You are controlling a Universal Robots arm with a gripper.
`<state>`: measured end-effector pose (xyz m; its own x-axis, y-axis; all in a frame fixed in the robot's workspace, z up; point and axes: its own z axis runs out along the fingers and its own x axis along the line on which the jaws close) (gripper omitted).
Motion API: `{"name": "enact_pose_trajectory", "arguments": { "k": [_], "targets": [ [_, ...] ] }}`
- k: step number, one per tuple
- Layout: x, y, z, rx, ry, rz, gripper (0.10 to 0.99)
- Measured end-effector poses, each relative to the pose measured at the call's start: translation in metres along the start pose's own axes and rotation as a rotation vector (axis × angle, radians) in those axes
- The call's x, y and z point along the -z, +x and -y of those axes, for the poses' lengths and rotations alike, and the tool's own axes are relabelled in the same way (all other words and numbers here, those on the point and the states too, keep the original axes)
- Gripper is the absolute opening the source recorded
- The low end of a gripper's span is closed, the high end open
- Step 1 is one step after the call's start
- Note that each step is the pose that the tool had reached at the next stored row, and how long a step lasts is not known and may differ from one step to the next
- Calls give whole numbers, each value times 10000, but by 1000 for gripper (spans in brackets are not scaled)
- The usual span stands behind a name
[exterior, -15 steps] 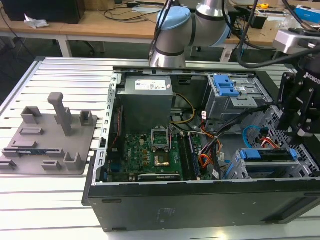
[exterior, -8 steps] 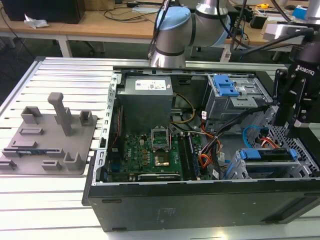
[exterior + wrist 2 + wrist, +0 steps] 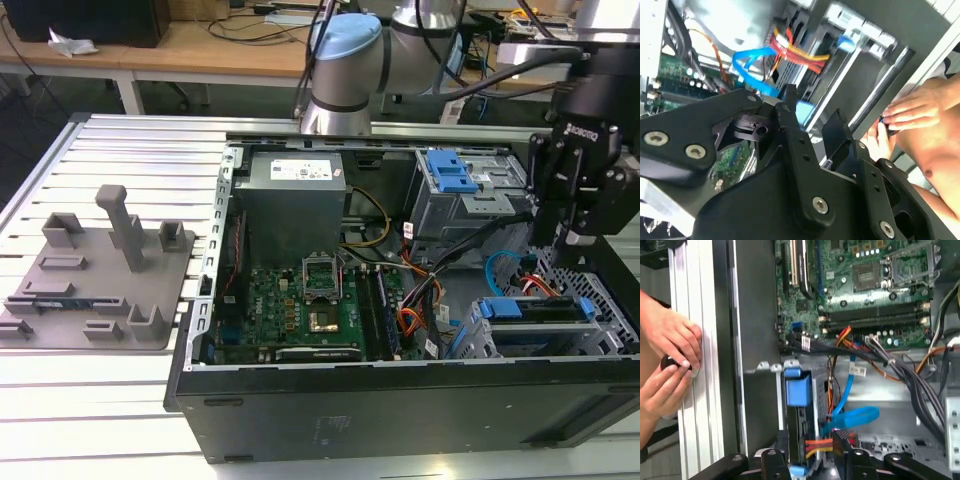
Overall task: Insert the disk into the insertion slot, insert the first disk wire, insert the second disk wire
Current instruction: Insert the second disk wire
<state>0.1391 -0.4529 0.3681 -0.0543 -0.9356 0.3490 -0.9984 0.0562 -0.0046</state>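
In the exterior view the disk, black between its carrier's bright blue ends, lies inside the insertion slot, a grey cage at the case's near corner on the exterior view's right. My gripper hangs just above the cage's far end. In the first wrist view the blue carrier sits in the cage, with a blue flat wire and a red-and-yellow wire bundle at its end. The black fingers stand apart on either side of that bundle, open and holding nothing. The second wrist view shows the gripper with a gap too.
A person's hands rest on the slatted table beside the case wall, also visible as hands in the second wrist view. The motherboard, power supply and a larger bay with a blue latch fill the case. A grey fixture plate lies on the exterior view's left.
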Motion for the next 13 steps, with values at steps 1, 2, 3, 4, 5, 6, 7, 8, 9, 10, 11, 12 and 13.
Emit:
{"name": "enact_pose_trajectory", "arguments": {
  "k": [1,2,3,4,5,6,7,8,9,10,11,12,13],
  "targets": [
    [-4,-8,-15,51,19,-42,482],
    [-9,-19,-20,100,38,-55,482],
    [-15,-27,-21,179,69,-82,482],
    [-22,-33,-21,300,116,-112,482],
    [-29,-39,-21,460,178,-149,482],
    [-42,-47,-25,674,262,-193,482],
    [-47,-50,-33,719,279,-209,482],
    [-60,-54,-56,729,282,-234,482],
    [-74,-58,-69,729,281,-284,482],
    [-85,-62,-72,728,281,-316,482],
    [-99,-68,-72,730,282,-349,482],
    [-115,-82,-72,730,283,-410,482],
    [-125,-98,-73,731,284,-464,482]
  ]
}}
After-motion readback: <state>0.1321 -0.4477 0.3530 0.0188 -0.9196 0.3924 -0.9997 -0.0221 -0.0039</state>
